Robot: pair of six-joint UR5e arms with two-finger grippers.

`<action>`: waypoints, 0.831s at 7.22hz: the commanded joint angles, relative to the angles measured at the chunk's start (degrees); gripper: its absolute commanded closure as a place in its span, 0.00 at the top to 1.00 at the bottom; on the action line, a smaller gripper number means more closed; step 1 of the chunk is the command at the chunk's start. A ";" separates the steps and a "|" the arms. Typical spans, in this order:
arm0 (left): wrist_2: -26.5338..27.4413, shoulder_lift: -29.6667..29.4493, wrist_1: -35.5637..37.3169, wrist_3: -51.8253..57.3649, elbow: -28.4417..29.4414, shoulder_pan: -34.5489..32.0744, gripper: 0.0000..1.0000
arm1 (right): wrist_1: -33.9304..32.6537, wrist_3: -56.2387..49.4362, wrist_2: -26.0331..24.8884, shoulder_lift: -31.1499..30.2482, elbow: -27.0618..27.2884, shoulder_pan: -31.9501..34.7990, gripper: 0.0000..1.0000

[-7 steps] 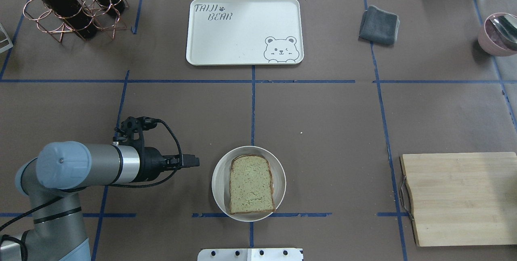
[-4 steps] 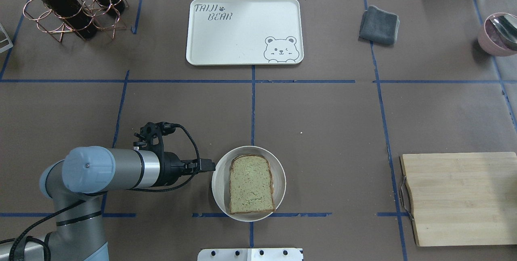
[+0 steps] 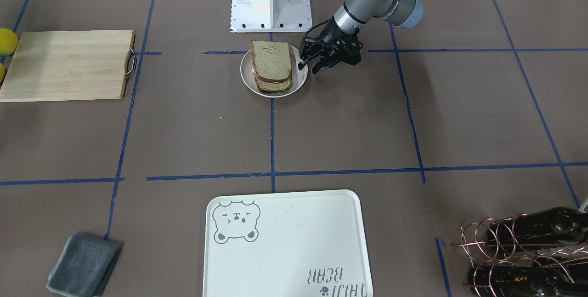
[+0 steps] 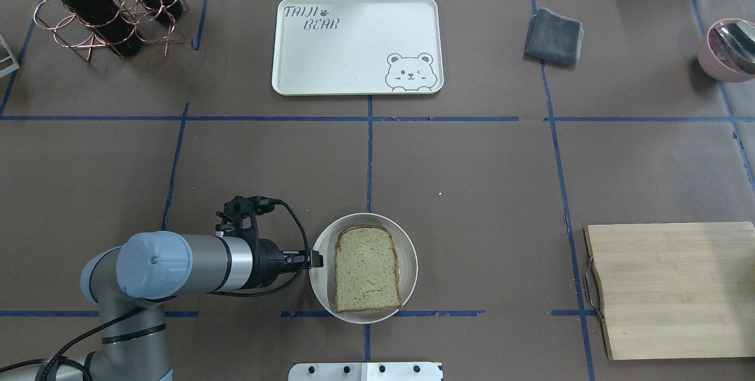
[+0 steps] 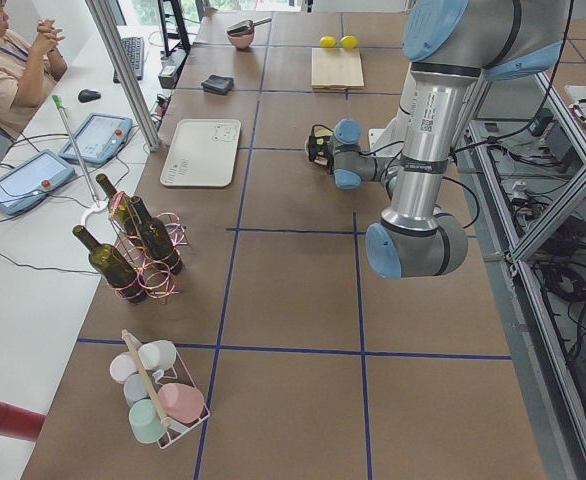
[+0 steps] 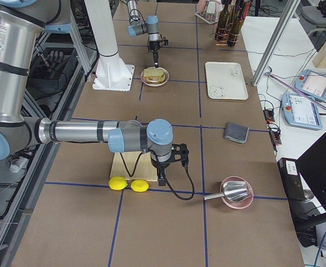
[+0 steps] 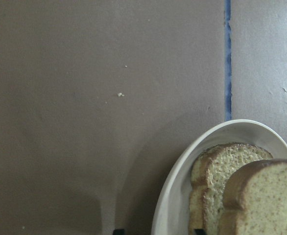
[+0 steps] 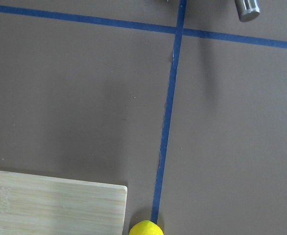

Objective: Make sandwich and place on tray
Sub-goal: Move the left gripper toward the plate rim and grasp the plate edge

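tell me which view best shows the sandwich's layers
Exterior front-facing: the sandwich shows its top slice and the stacked crust edges beneath. Overhead exterior shows only the top slice. Left wrist-mounted crops it at the frame's corner. Exterior right shows it small and far; in exterior left I cannot make it out.

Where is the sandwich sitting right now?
Overhead view: the sandwich sits on the small round plate at the table's near centre, just right of the left gripper, far from the tray.

Narrow gap lies btwn plate rim [image 4: 323, 298] & sandwich [image 4: 367, 269]
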 commanded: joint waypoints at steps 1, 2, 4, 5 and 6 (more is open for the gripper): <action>-0.05 -0.22 0.00 0.06 0.47 0.32 0.45 | -0.04 0.03 0.00 0.00 -0.06 0.00 1.00; -0.06 -0.22 0.00 0.06 0.56 0.58 0.45 | -0.04 -0.05 -0.09 0.00 -0.06 0.00 1.00; 0.03 -0.92 0.00 0.06 0.82 0.67 0.23 | -0.04 -0.14 -0.09 0.00 -0.06 0.00 1.00; 0.03 -0.93 0.09 0.06 0.82 0.68 0.05 | -0.04 -0.14 -0.09 0.00 -0.06 0.00 1.00; 0.03 -0.84 0.00 -0.03 0.82 0.68 0.00 | 0.05 -0.14 -0.09 0.00 -0.06 0.00 1.00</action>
